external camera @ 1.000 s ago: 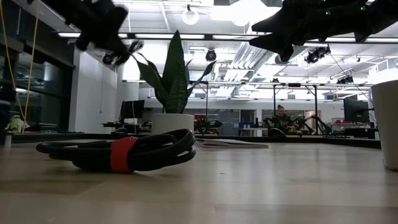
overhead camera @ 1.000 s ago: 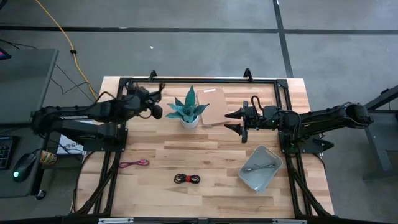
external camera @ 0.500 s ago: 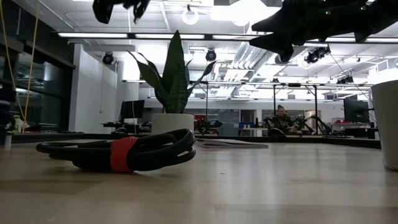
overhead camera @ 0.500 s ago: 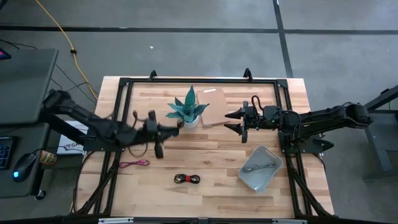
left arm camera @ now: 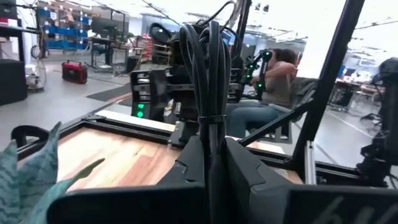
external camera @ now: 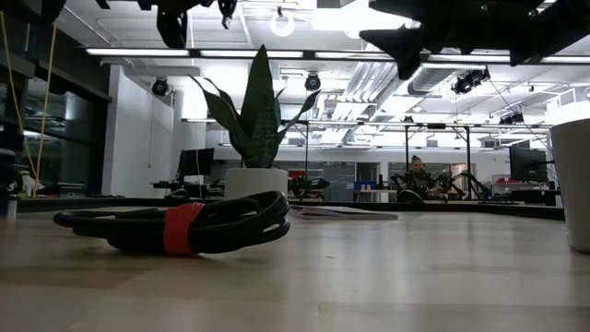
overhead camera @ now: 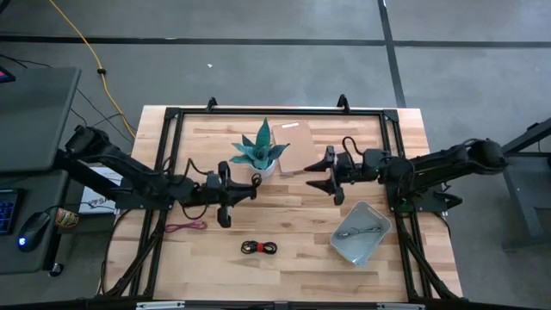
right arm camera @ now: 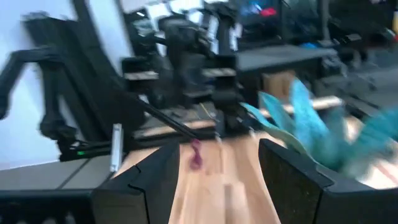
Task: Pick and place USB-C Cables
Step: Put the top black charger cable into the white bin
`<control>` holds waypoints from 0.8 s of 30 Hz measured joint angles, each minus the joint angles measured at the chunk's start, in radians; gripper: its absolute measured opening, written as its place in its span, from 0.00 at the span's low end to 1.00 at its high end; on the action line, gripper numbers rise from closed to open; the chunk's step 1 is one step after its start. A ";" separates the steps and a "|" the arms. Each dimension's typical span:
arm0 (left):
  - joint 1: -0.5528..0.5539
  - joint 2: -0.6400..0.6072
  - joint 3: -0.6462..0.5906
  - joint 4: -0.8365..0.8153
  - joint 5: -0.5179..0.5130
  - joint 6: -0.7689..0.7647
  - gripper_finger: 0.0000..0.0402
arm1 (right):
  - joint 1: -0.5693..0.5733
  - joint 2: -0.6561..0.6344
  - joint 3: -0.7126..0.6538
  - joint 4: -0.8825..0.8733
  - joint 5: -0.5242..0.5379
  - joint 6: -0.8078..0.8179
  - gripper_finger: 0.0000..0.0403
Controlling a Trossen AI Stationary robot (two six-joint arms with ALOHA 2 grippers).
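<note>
My left gripper [overhead camera: 232, 195] hovers over the table's middle, near the potted plant [overhead camera: 258, 153], shut on the black USB-C cable bundle [left arm camera: 208, 68]. My right gripper [overhead camera: 331, 176] is open and empty, facing it from the right, and its spread fingers show in the right wrist view [right arm camera: 217, 180]. The pink-magenta cable [overhead camera: 186, 226] lies flat on the table at the near left. The red-and-black cable [overhead camera: 259, 248] lies near the front edge and also shows in the low view [external camera: 184, 224]. The silver-grey cable [overhead camera: 353, 231] lies in the grey tray [overhead camera: 379, 226]. My left gripper pinches the black bundle's lower end [left arm camera: 209, 134] between its two fingers. The fingers are about level and point toward the table's right. The bundle's loops, bound by a thin tie [left arm camera: 209, 118], stick out past the fingertips. The bundle is lifted clear of the table.
A flat brown sheet [overhead camera: 297, 142] lies right of the plant. A black frame [overhead camera: 275, 110] runs around the table. The long yellow cord [overhead camera: 82, 39] lies on the floor beyond the far left corner. Bare wood lies between the two grippers and the front edge.
My left gripper has swung from the plant's left side toward the near edge and the table's right, and now stands at mid-table pointing right with the black bundle. My right gripper has shifted a little toward the table's left. The cables on the table have stayed put.
</note>
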 joint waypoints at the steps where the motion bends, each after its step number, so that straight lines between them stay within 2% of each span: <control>1: 0.000 0.000 0.000 -0.001 -0.002 0.002 0.00 | 0.006 0.019 0.000 0.035 -0.003 -0.012 0.52; 6: -0.006 0.000 0.000 -0.008 -0.002 -0.002 0.00 | 0.009 0.050 0.000 0.097 -0.009 -0.032 0.52; 11: -0.022 0.000 0.000 -0.009 -0.035 -0.004 0.01 | 0.007 0.045 0.000 0.098 -0.009 -0.034 0.52; 24: -0.022 0.000 0.000 -0.008 -0.039 -0.005 0.01 | 0.010 0.045 0.000 0.091 -0.009 -0.026 0.52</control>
